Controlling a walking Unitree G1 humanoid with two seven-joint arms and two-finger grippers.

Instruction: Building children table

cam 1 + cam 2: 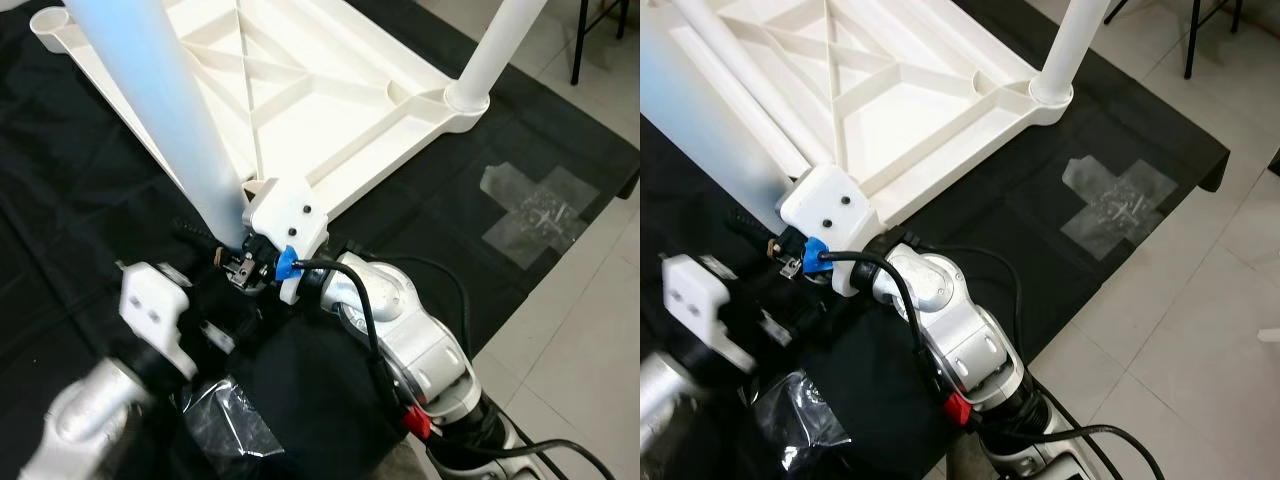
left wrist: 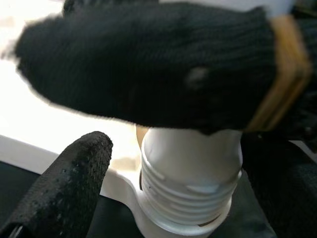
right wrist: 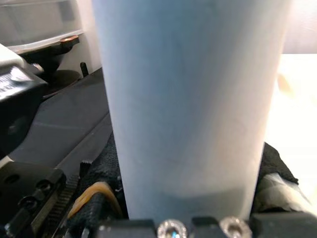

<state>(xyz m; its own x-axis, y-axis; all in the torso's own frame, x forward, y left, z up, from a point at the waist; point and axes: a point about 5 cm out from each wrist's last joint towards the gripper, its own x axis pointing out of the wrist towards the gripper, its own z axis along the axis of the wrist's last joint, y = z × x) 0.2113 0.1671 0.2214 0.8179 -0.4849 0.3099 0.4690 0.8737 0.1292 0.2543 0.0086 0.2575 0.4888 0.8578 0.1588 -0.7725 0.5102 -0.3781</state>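
Table leg [image 1: 170,110] gripped by right tool [image 3: 198,218], left tool [image 2: 148,124] wide at threaded base [image 2: 188,198].

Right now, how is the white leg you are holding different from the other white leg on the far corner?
The near leg sits in the right pincer, while the far leg stands free. The near leg's threaded end is not fully down in its socket, while the far leg sits seated in its corner socket. Both are plain white tubes on the upturned tabletop.
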